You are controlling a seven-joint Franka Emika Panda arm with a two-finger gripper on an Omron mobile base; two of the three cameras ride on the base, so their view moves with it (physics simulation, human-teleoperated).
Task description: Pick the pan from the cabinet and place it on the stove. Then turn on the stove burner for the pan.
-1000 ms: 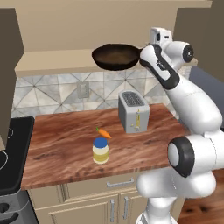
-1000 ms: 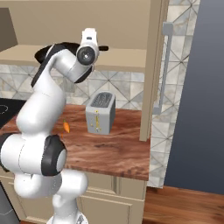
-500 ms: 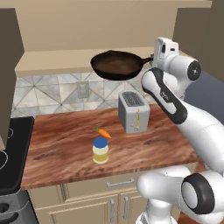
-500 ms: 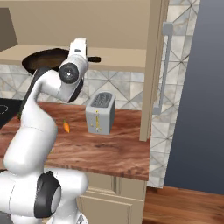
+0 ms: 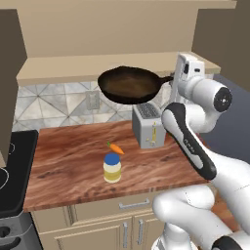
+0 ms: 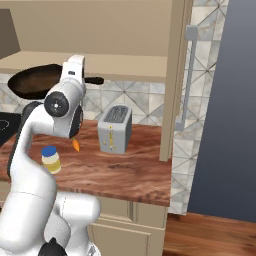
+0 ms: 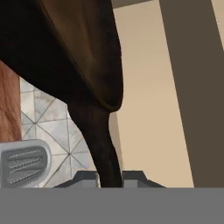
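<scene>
The dark brown pan hangs level in the air in front of the open cabinet shelf, above the toaster. My gripper is shut on the middle of its long black handle. In the hand view the handle runs from between my fingertips up to the pan's bowl. The pan shows left of my hand in the right base view. The cabinet door stands open with its silver bar handle. The black stove lies at the counter's left end.
On the wooden counter stand a silver toaster, a small jar with a blue lid and a carrot. The open door's lower edge hangs above the counter at the right.
My arm has brought the pan out of the cabinet and lower, so it now hangs below the shelf edge over the toaster. My grip on the handle has stayed shut.
</scene>
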